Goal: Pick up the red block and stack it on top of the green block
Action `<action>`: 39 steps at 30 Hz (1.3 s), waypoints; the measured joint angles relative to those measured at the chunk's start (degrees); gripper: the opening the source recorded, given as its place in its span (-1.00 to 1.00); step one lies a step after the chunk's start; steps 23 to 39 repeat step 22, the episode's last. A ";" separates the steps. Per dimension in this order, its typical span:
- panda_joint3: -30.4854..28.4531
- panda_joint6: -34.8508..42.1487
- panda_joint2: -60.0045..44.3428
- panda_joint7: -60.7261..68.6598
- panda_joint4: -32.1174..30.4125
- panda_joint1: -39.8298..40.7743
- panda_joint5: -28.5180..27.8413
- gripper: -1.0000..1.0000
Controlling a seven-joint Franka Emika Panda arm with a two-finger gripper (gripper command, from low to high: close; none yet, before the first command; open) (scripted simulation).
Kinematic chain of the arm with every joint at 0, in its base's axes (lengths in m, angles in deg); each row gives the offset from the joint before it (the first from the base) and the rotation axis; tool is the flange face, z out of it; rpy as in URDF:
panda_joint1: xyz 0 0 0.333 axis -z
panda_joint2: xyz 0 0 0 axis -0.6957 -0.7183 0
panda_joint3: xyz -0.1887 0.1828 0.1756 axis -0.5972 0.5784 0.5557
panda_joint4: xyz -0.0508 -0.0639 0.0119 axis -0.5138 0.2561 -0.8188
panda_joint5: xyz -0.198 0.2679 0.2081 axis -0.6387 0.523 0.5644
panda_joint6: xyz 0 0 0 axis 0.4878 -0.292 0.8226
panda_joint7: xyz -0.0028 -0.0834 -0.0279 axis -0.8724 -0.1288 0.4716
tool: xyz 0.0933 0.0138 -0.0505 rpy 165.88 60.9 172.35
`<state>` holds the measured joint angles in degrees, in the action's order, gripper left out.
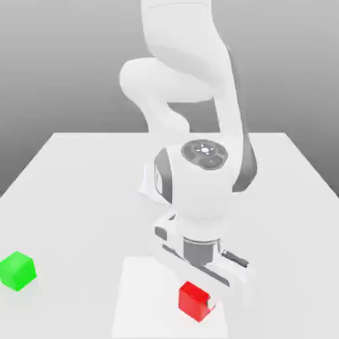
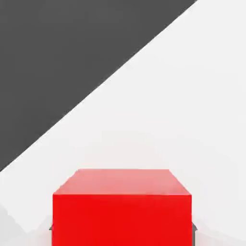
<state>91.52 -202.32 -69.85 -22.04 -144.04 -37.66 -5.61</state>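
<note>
Arm (image 1: pixel 198 179), single, white with dark fittings; hand lowered over the nearer part of the pale surface (image 1: pixel 79 218). End effector (image 1: pixel 197 302): closed on the red block, its fingers at opposite sides of it. Red block (image 1: pixel 193 301): one, plain, held in the grip, seen in the exterior view over or on a brighter white rectangular patch (image 1: pixel 142 298), toward that patch's right side in the exterior view; whether its underside touches the patch cannot be told. Green block (image 1: pixel 18 271): one, plain, resting on the surface at the exterior view's left, well apart from the red block and outside the patch, its top bare. Hand view: dark grey area (image 2: pixel 62 62) meeting a pale one along a slanting straight edge.
</note>
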 joint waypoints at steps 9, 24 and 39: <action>-7.98 8.09 6.82 8.54 1.37 11.40 6.36 -1.00; -18.15 4.61 -1.27 18.05 6.00 27.76 12.58 1.00; -18.15 4.61 -1.27 18.05 6.00 27.76 12.58 1.00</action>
